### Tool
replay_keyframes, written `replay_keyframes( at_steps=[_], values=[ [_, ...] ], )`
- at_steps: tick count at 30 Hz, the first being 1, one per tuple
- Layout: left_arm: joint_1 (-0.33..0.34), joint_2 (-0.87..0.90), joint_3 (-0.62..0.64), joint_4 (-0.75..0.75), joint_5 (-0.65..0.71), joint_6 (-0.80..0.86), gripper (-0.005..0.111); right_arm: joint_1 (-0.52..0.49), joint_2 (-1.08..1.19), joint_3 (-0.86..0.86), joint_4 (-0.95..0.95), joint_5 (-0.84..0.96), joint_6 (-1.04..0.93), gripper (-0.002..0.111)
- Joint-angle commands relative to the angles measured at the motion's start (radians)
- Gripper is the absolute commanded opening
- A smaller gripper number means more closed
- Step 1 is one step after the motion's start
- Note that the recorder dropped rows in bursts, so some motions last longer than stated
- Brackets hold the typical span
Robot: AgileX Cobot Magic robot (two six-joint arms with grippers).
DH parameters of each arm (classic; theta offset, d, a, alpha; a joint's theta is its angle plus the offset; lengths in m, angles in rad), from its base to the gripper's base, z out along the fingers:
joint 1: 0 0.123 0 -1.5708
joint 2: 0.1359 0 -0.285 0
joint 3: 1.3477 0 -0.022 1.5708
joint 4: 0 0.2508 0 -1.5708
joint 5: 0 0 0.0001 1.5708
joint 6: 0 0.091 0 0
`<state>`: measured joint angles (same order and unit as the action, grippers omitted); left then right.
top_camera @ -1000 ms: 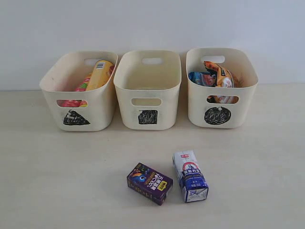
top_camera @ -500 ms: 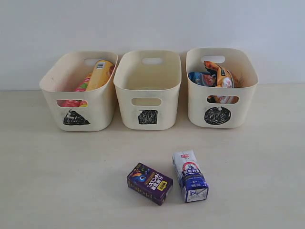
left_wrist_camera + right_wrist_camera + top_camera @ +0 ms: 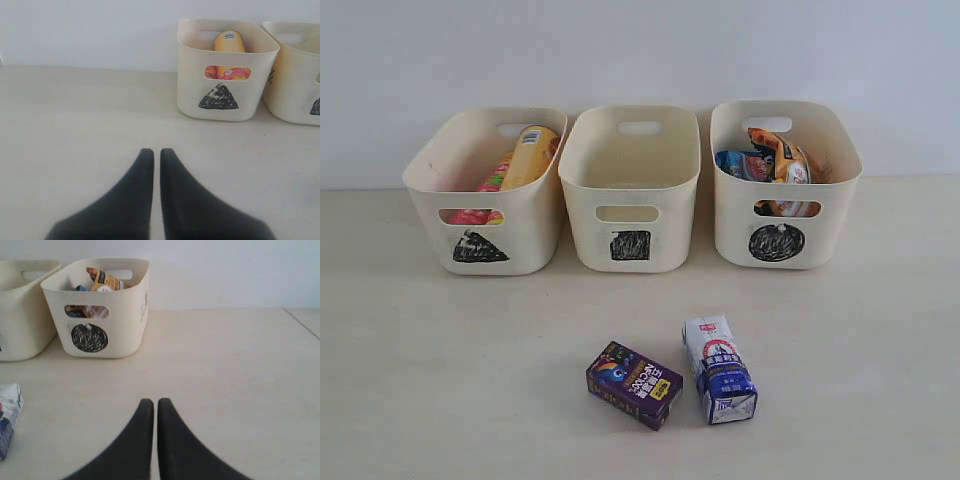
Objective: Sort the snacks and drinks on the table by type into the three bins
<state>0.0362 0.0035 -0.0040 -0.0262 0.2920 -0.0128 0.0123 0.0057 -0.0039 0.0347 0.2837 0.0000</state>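
**Two cartons on the table, bins in a row behind**

Left gripper (image 3: 156, 152): black fingers drawn together with a hairline gap, clasping nothing, over bare table (image 3: 420, 380); right gripper (image 3: 151, 402): the same, fingers closed on nothing; neither arm shows in the exterior view.

Nearest in the exterior view, the dark purple carton (image 3: 634, 384) lies on its side, set at a slant; just beside it at three o'clock, apart from it, lies the white and blue carton (image 3: 720, 369), its long axis running roughly six to twelve; a corner of it shows at the edge of the right wrist view.

A band of table separates both cartons from the three bins at their twelve o'clock; the square-marked bin (image 3: 670, 235) stands in the middle; at its nine o'clock the triangle-marked bin (image 3: 520, 235) holds the orange chip tube (image 3: 530, 157), leaning with its lid upward, and the pink chip tube (image 3: 492, 182), partly seen through the handle slot; at its three o'clock the circle-marked bin (image 3: 825, 225) holds the blue-white packet (image 3: 742, 165) and the orange-black crinkly bag (image 3: 782, 155), poking above the rim.

Beyond the bins, a plain pale wall (image 3: 640, 50).
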Motion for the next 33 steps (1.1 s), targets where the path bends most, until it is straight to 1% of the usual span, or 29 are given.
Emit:
replay_keyframes(
  at_steps=[1,24,26,33],
  values=[
    [0.001,-0.004,0.004,-0.011,0.001,0.003,0.004,-0.003,-0.006,0.004,0.004,0.037,-0.010,0.000],
    [0.001,-0.004,0.004,-0.007,-0.006,0.013,0.004,-0.003,-0.006,0.004,0.004,0.037,-0.006,0.000],
    [0.001,-0.004,0.004,0.000,-0.046,0.029,0.004,-0.003,-0.006,0.004,0.004,0.037,-0.006,0.000],
    [0.001,-0.004,0.004,-0.017,-0.275,0.029,0.004,-0.003,-0.006,0.004,0.004,0.037,-0.005,0.000]
  ],
)
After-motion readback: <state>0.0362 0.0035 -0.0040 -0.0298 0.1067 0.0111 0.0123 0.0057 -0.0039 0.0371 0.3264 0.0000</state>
